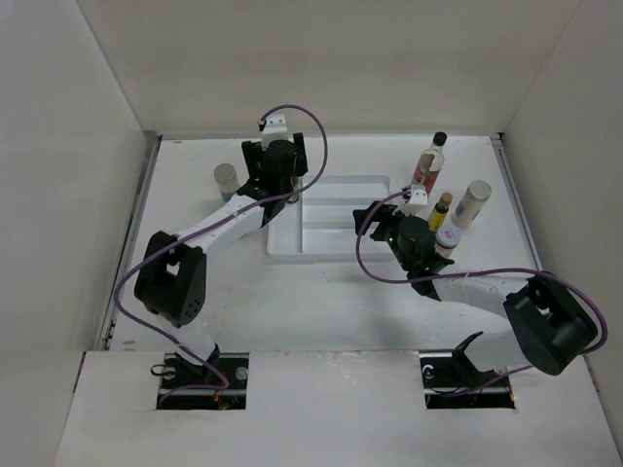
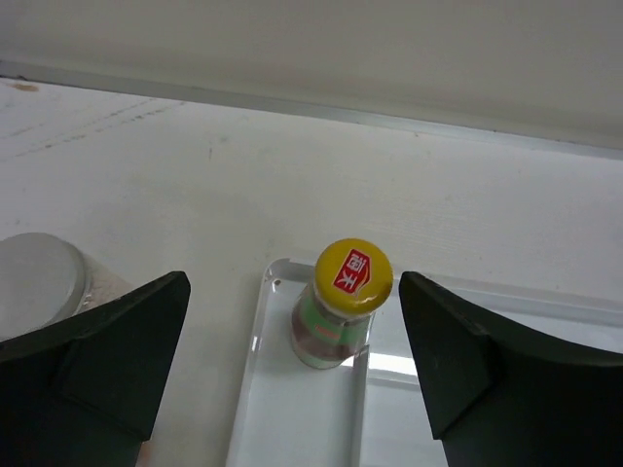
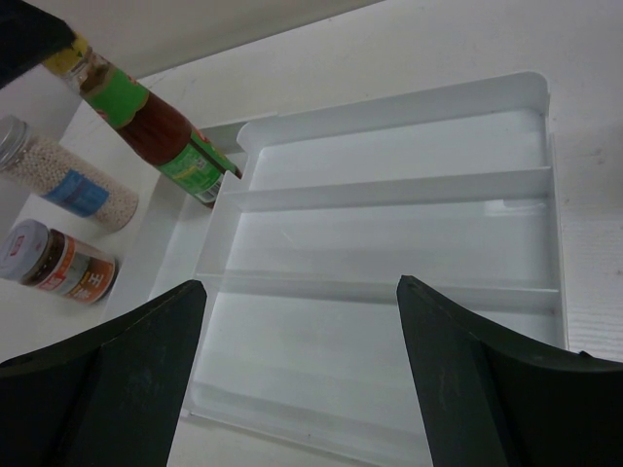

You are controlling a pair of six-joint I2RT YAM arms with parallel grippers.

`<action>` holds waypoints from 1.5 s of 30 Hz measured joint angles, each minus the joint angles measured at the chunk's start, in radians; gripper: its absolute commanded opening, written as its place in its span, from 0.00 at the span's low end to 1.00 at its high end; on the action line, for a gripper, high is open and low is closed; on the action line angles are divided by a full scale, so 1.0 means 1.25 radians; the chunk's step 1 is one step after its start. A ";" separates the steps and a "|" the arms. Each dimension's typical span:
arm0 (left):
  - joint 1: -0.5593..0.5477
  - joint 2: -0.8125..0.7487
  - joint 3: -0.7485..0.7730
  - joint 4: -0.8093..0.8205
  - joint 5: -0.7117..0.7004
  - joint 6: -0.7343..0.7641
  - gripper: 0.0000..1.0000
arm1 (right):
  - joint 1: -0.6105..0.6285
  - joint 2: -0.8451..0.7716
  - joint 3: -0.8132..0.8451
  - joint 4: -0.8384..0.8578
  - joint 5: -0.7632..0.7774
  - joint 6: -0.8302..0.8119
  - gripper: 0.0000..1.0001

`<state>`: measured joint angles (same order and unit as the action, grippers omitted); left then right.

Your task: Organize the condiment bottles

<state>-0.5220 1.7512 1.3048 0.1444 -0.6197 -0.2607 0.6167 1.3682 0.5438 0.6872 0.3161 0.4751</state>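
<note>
A yellow-capped bottle with a green and red label stands upright in the far left compartment of the white divided tray. My left gripper is open just above it, one finger on each side, not touching. The same bottle shows in the right wrist view. My right gripper is open and empty over the tray's right end. On the right of the table stand a tall black-capped bottle, a tiny yellow bottle, a white shaker and a short jar.
A silver-lidded jar of white beads stands left of the tray, beside my left gripper. Another short jar with a red and white lid sits near it. Walls enclose the table on three sides.
</note>
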 measured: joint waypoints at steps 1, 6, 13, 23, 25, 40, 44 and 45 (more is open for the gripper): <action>-0.005 -0.034 -0.021 -0.002 -0.011 0.001 0.90 | 0.000 0.000 0.000 0.000 0.000 0.000 0.87; -0.036 -0.266 -0.157 -0.011 -0.083 -0.009 0.90 | -0.001 0.000 0.000 0.001 0.000 0.000 0.88; 0.026 -0.432 -0.318 -0.162 -0.099 -0.141 0.90 | -0.001 0.000 0.000 0.000 0.000 0.000 0.92; 0.133 -0.281 -0.380 -0.229 -0.021 -0.216 0.90 | -0.001 0.002 0.001 0.000 0.000 -0.001 0.95; 0.136 -0.248 -0.371 -0.224 -0.013 -0.218 0.89 | -0.001 0.006 0.004 0.001 0.000 -0.001 0.95; 0.164 -0.180 -0.351 -0.156 0.000 -0.223 0.43 | -0.001 0.016 0.004 -0.001 0.000 -0.006 0.96; 0.134 -0.261 -0.381 -0.190 -0.016 -0.213 0.43 | -0.001 0.016 0.004 -0.001 0.000 -0.006 0.95; 0.119 -0.287 -0.381 -0.198 -0.023 -0.208 0.43 | -0.001 0.016 0.004 -0.001 0.000 -0.006 0.95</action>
<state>-0.3729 1.3918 0.8284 -0.1032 -0.6483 -0.5201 0.6159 1.3880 0.5491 0.6861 0.3157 0.4679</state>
